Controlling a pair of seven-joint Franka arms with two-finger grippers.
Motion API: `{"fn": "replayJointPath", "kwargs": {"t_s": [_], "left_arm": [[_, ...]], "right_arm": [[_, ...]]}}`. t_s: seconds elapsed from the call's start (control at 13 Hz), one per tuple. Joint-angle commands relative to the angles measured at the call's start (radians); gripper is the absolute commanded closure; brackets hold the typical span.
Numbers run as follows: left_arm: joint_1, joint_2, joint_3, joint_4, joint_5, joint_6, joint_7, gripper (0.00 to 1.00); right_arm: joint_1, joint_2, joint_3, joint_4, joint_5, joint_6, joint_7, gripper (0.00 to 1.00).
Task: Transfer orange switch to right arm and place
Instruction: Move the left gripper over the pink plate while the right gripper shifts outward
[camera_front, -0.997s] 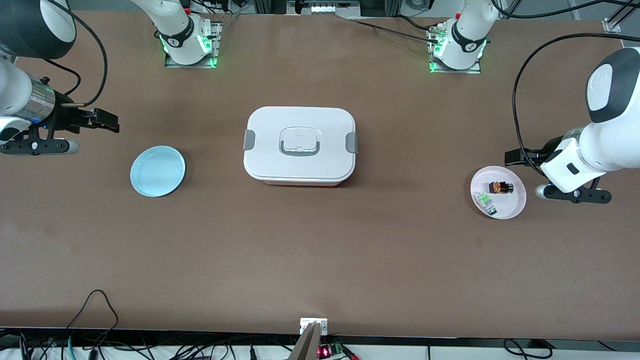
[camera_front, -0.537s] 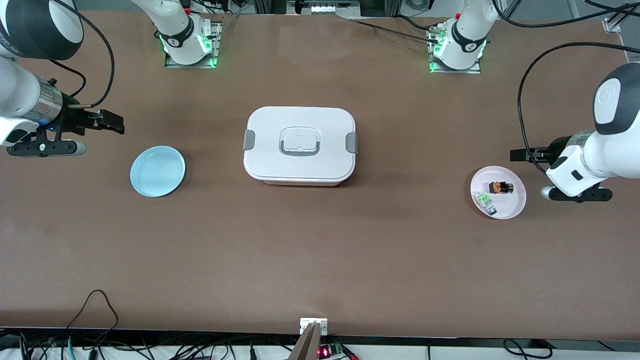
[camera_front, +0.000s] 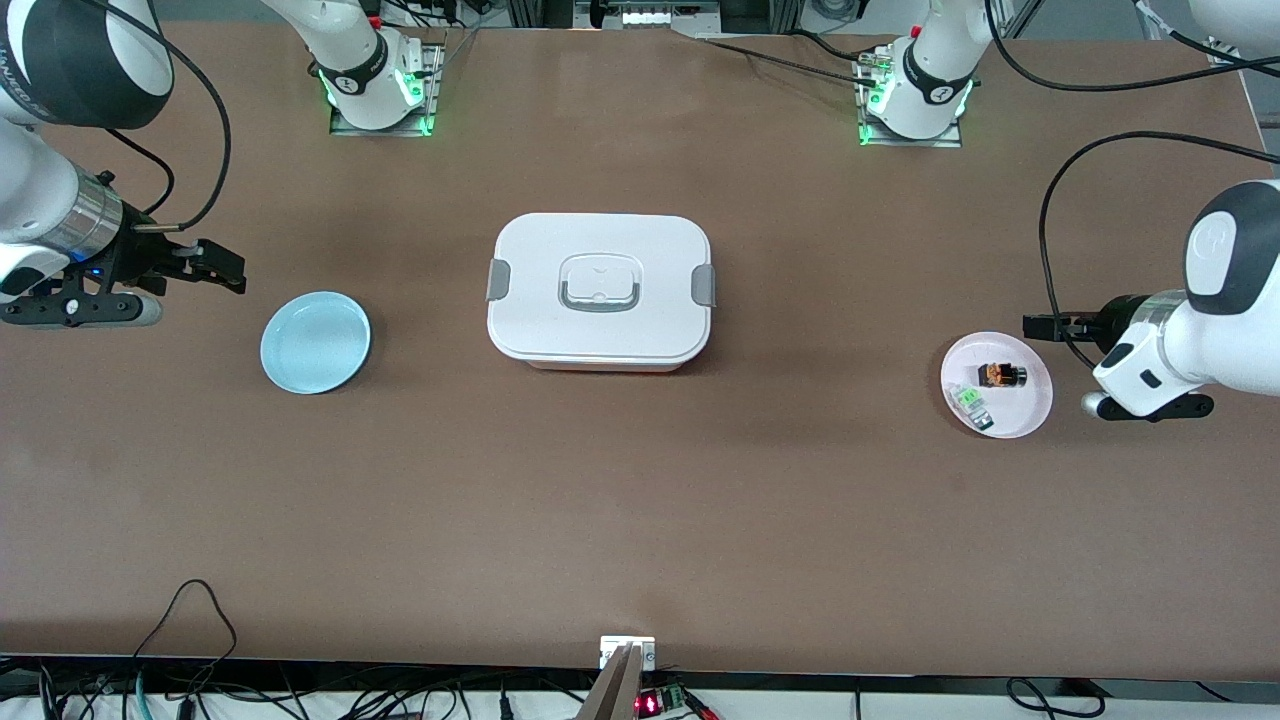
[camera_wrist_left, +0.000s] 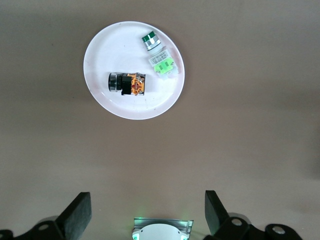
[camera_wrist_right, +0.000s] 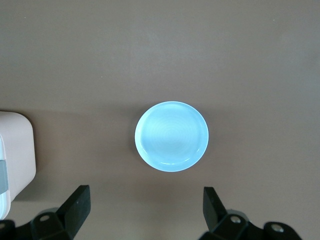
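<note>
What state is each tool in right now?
Left tool: open, holding nothing, above the table beside the pink plate.
Right tool: open, holding nothing, near the blue plate.

The left arm's black two-finger gripper hangs in the air with fingers spread wide. The right arm's black two-finger gripper likewise hangs, its fingers wide apart.
</note>
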Motion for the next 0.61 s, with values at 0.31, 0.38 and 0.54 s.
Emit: {"fn": "replayJointPath", "kwargs": {"t_s": [0.31,0.38,0.54], "left_arm": [[0.051,0.037,0.000,0.030,-0.026,-0.124,-0.167,0.00],[0.044,0.045,-0.005,0.036,0.017,-0.113,-0.162,0.00],[-0.021,0.043,-0.046,0.043,0.187,-0.089,-0.118,0.00]], "right_arm": [[0.003,-0.069,-0.006,-0.106,-0.003,0.046,0.023,0.00],[0.003,-0.072,-0.007,-0.117,-0.003,0.046,0.023,0.00],[0.003,-0.076,-0.007,-0.121,-0.003,0.044,0.023,0.00]]}}
